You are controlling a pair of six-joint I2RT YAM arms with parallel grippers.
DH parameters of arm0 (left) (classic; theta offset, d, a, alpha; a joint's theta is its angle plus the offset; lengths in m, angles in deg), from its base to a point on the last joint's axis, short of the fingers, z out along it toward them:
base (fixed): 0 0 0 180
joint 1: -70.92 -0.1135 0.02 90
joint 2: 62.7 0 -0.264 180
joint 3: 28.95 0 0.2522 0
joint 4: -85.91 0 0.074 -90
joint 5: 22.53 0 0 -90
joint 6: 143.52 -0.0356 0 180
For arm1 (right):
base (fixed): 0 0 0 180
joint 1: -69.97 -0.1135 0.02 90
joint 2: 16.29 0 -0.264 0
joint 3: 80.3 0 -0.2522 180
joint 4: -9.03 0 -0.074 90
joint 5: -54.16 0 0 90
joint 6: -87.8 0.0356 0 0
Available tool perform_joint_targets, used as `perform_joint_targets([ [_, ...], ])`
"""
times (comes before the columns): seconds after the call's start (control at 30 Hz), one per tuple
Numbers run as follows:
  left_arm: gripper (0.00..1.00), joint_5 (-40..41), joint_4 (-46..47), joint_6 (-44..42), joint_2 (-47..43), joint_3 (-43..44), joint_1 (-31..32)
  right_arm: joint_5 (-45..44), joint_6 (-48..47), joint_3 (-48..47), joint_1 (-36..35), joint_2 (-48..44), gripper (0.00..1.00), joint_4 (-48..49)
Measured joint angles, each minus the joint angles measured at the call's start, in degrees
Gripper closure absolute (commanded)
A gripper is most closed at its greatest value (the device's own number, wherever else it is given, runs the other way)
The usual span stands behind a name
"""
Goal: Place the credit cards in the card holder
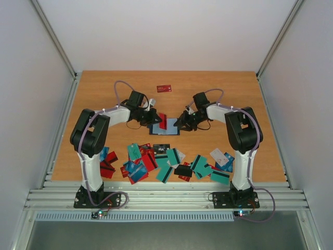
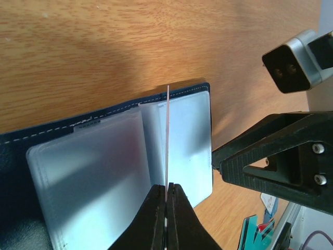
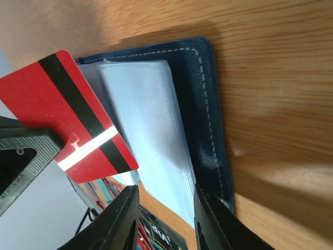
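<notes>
Along the tabletop's (image 1: 234, 88) near edge you have the loose credit cards (image 1: 164, 173), a jumble of thin, glossy teal, red and blue rectangles. At mid-table the card holder (image 3: 208, 104) lies open: stitched navy cover, frosted, floppy plastic sleeves. Your left gripper (image 2: 166, 195) is clamped on a red card (image 3: 73, 120) with a black stripe, held on edge over the sleeves. Your right gripper (image 3: 165, 191) straddles the holder's edge, jaws part-way apart; you cannot tell whether they pinch it. You are likely at insertion. Next, steady the holder, find a sleeve mouth and slide the stiff card in squarely. Another red card (image 1: 164, 88) lies alone near the far edge.
</notes>
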State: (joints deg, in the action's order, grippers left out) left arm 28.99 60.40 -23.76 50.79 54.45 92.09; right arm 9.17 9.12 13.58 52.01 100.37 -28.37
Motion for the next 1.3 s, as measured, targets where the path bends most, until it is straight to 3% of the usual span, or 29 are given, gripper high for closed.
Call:
perform_joint_targets([
  [0.4,1.0,-0.1,2.7,1.6,1.0,-0.4,0.0,0.3,-1.1,-0.2,0.0,1.6,0.79,0.1],
  [1.3,1.0,2.9,9.4,1.4,-2.7,-6.6,-0.3,3.5,-0.2,3.0,0.5,1.9,0.8,5.4],
])
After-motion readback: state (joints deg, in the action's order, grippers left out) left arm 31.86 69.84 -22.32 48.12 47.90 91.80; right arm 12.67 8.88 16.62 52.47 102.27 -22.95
